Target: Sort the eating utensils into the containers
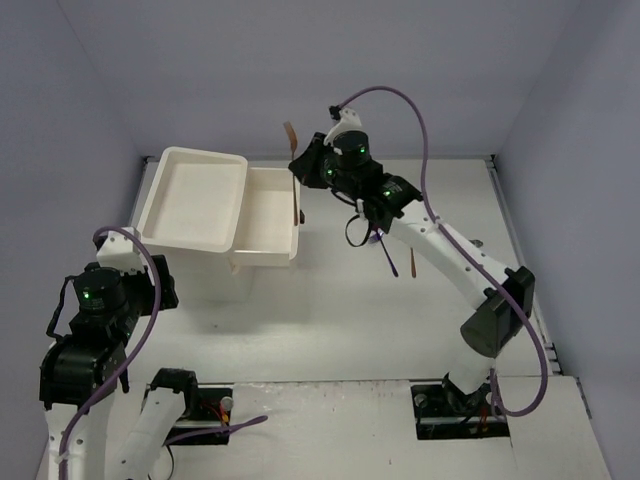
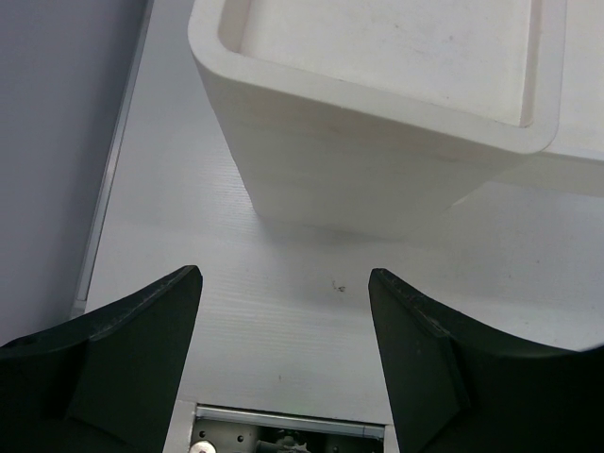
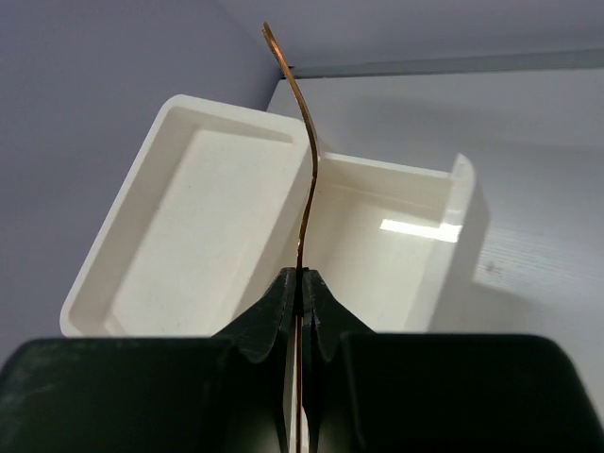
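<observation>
My right gripper (image 1: 304, 166) is shut on a slim gold utensil (image 1: 290, 133) and holds it over the right edge of the pulled-out white drawer (image 1: 262, 215). In the right wrist view the utensil (image 3: 307, 160) shows edge-on, curving up from between the closed fingertips of the gripper (image 3: 302, 278), with the drawer (image 3: 377, 255) below. An iridescent utensil (image 1: 388, 255) and a gold one (image 1: 412, 265) lie on the table under the right arm. My left gripper (image 2: 283, 283) is open and empty over the table, short of the white drawer unit (image 2: 377, 123). In the top view it (image 1: 160, 285) sits at the unit's left front.
The drawer unit's top is a shallow white tray (image 1: 190, 195). Lilac walls close in the table at the left, back and right. The table's near edge with a metal rail (image 2: 293, 420) lies under the left gripper.
</observation>
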Available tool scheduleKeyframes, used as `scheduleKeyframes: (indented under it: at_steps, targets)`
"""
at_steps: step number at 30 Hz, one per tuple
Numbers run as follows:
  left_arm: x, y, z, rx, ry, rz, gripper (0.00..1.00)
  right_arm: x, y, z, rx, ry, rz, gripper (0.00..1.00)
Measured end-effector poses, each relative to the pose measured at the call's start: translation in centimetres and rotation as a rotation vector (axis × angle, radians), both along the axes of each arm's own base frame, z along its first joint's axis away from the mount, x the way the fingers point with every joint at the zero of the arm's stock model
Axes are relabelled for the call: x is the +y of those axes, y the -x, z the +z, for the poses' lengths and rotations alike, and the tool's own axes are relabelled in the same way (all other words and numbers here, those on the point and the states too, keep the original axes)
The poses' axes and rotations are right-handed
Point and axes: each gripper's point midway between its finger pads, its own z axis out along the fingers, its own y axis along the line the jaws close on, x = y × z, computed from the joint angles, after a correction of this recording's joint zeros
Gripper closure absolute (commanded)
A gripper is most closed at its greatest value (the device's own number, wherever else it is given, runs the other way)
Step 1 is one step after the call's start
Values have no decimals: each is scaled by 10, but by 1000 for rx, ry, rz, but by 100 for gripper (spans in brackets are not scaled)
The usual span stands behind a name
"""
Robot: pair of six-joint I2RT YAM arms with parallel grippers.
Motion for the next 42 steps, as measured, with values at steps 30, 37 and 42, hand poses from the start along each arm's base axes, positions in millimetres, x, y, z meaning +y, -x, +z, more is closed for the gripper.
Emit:
scheduleKeyframes:
  at_steps: [30,37,42]
  targets:
    - [-1,-7,-7,46,-5,-4,31,-86,10,-46,12,181,-179,46]
    - [-2,-7,-7,46,-5,-9,31,-216,6,-124,129,430,-400,46]
    - [-2,-7,-7,47,-5,-10,31,-238,21,-192,269,582,-335,46]
